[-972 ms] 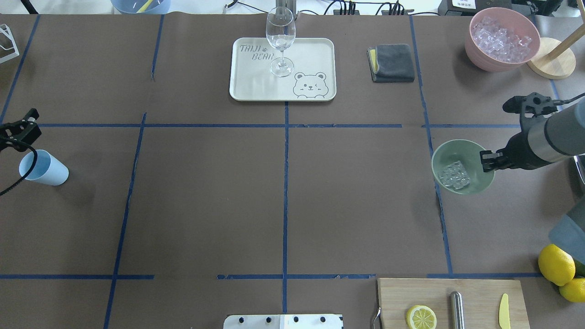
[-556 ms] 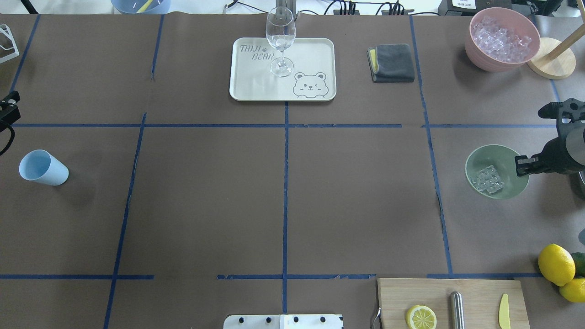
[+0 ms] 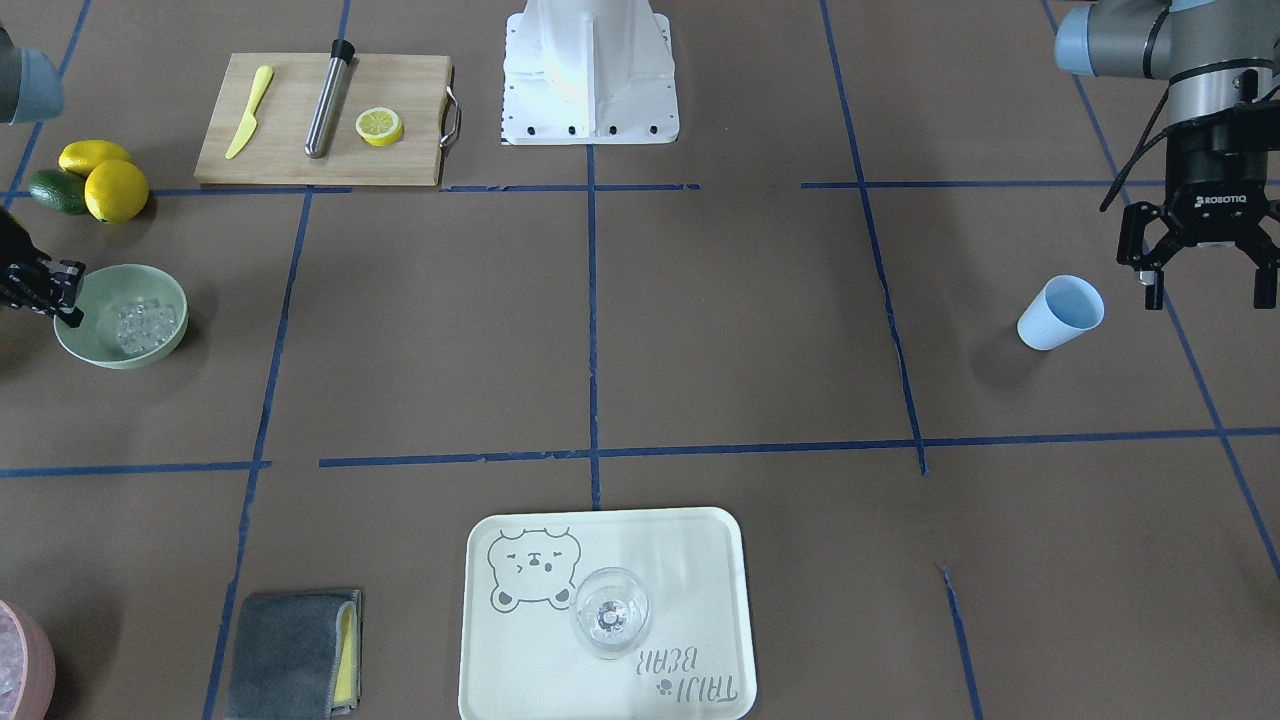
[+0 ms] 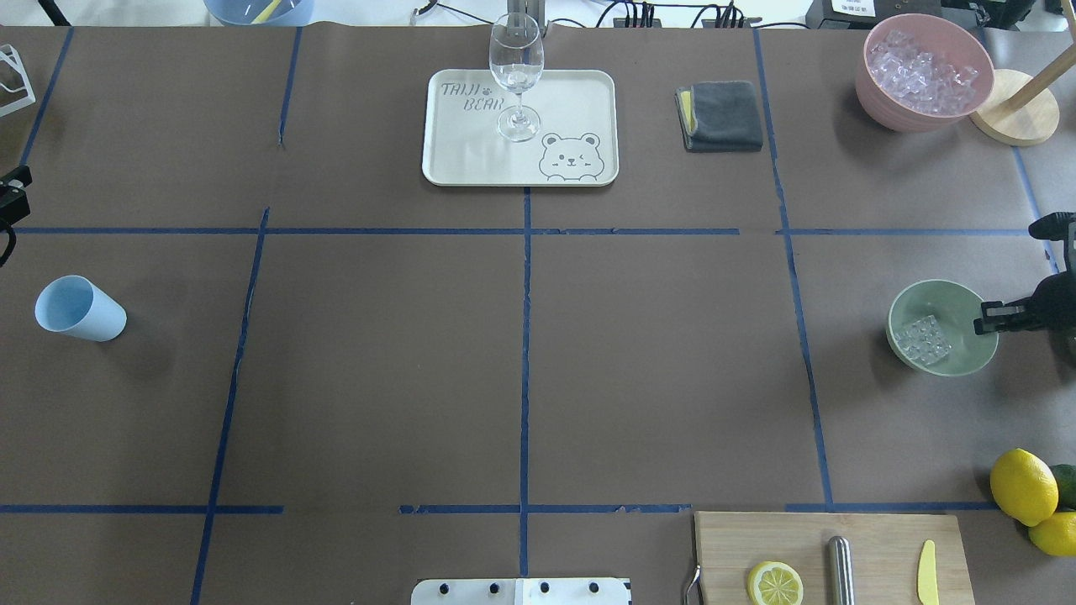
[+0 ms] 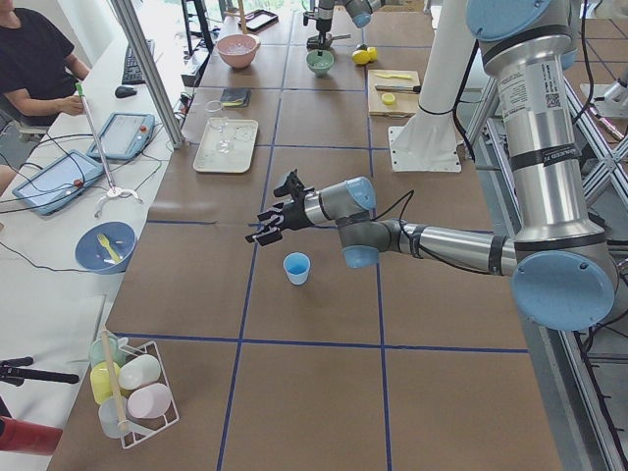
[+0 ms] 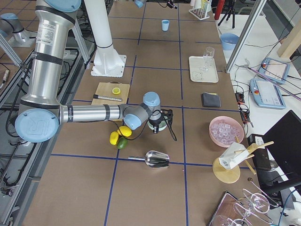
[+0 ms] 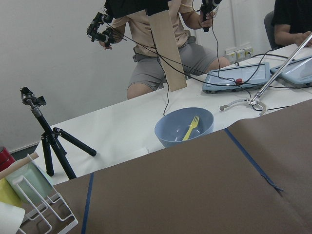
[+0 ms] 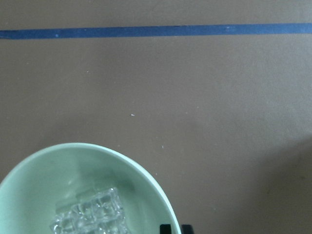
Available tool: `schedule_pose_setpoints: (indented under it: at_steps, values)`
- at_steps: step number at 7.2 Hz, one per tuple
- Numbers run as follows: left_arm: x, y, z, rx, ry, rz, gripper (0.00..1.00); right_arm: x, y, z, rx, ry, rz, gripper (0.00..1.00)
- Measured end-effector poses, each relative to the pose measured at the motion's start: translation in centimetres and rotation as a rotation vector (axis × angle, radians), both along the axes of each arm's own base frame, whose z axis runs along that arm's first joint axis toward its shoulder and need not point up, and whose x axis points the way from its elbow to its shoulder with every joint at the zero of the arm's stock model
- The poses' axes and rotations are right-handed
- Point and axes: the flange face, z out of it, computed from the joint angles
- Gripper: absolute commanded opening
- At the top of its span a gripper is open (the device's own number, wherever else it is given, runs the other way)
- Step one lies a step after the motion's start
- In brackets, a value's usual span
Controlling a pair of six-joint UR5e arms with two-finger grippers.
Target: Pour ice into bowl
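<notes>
Front view: bowl (image 3: 95,290) sits near the table edge on the robot's right, ice (image 3: 147,325) heaped inside. Right gripper (image 3: 68,300) jaws narrow, pinching the bowl's rim. Left gripper (image 3: 1207,290) jaws wide, holding nothing, well above the cup (image 3: 1060,312) and off to its side, not touching.

Overhead: cup looks empty and the cubes are in the bowl, so the pour reads as done. What's left is likely just letting go of the rim and backing off. Pink bowl (image 4: 874,92) in the far corner holds its own separate heap. Table (image 4: 378,353) is covered in matte brown paper with a blue tape grid. Also a tray (image 4: 572,92) with a glass (image 4: 515,76), a folded cloth (image 4: 723,115) and a cutting board (image 4: 874,538).

Left side: near arm hangs high above the table, over by the upright cup; a person with tablets at a white bench along the table.

Right side: bowl at the near arm's tip, lemons (image 6: 124,131) and a metal scoop (image 6: 157,160) close by. Can't tell if the bowl rests or is slightly raised.

Left wrist: no jaws in frame, only the paper edge, a blue dish (image 7: 168,134) with a fork, a tripod (image 7: 48,141).

Right wrist: green rim, cubes, two dark fingertips (image 8: 165,228) at the rim
</notes>
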Motion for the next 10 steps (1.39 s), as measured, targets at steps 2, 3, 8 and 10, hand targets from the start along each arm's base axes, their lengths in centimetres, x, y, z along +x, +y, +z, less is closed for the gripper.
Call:
schedule_pose_setpoints:
  at_steps: [2,3,8,10]
  values:
    - [-1.2,-0.4,0.8,-0.047,-0.054,0.069,1.00,2.5,-0.9,0.5,0.007,0.016,0.028,1.00]
    - [-2.6,-1.2,1.4,-0.097,-0.098,0.108,1.00,4.5,-1.6,0.7,0.029,0.048,0.014,1.00]
    - [-11.6,-5.8,2.8,-0.415,-0.147,0.423,1.00,18.2,-4.1,-0.3,0.072,0.150,-0.187,1.00]
    - [-14.1,-5.3,5.6,-0.564,-0.048,0.523,1.00,22.5,-3.2,0.5,0.035,-0.003,-0.183,1.00]
